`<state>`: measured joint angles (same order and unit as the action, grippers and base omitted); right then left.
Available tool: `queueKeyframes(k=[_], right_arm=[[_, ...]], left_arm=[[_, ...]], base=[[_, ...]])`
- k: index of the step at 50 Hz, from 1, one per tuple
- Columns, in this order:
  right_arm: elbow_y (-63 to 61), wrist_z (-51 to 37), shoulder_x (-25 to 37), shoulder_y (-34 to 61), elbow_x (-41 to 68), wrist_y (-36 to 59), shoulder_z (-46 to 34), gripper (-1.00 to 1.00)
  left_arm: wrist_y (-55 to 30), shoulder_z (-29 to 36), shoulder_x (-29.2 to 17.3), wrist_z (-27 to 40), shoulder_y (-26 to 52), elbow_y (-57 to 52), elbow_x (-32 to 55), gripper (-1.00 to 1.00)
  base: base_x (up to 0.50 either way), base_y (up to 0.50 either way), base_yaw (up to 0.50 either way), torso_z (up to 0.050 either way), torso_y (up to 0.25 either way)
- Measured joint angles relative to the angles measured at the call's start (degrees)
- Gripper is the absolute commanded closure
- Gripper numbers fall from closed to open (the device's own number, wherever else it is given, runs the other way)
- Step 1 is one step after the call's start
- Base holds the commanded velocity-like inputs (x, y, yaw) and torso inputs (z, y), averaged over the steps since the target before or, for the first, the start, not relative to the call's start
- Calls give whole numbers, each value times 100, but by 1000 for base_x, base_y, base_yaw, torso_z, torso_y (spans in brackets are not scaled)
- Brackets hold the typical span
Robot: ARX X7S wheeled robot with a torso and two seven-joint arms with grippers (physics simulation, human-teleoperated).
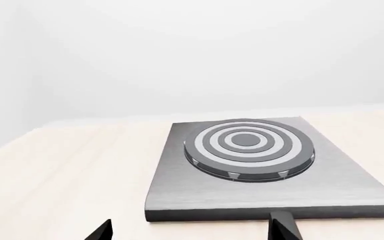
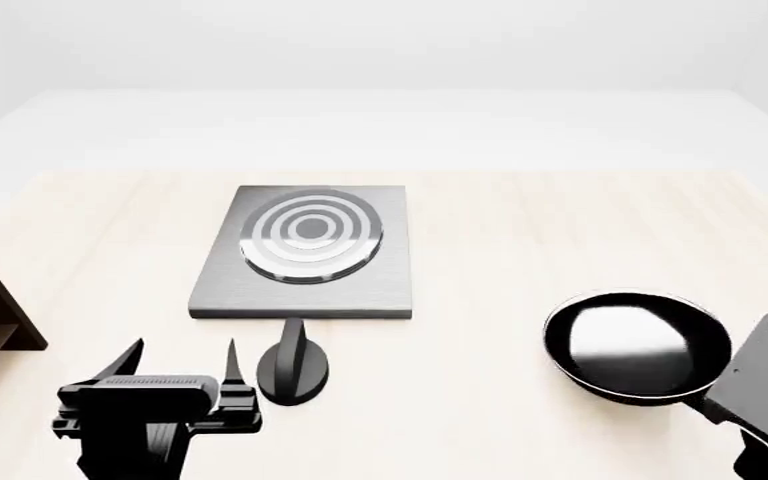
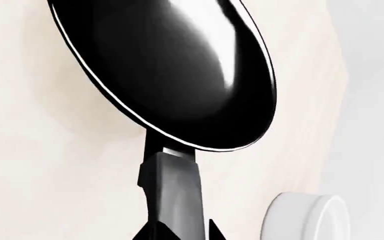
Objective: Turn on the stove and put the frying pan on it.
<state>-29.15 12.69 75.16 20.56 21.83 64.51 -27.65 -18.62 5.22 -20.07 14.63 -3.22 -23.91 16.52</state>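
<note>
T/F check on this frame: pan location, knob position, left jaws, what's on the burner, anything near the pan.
1. The pan sits on the stove. False: it is on the table, off to the stove's right.
2. The knob is on the table in front of the stove, apart from it. True.
3. The left gripper is shut on the knob. False: its jaws are open, beside the knob.
4. The burner has nothing on it. True.
5. A white bowl shows near the pan's handle in the right wrist view. True.
</note>
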Motion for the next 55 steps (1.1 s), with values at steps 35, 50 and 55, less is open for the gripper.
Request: queueKeyframes(k=[35,50,55], right_arm=[[-791,1304,-240,1925,-139,827,-297,100],[-634,1440,-768,2671,-328,805,-346,100],[-516,1439,-1018,2906,-369,790,-374,100]], left_arm=[[50,25,-50,43,-32,4,45,-100],[73,38,-68,58,-46,20,62,-100],[84,39,-73,65,-49,27,67,-100]], base=[[0,0,0,0,1],[0,0,0,0,1],[0,0,0,0,0]])
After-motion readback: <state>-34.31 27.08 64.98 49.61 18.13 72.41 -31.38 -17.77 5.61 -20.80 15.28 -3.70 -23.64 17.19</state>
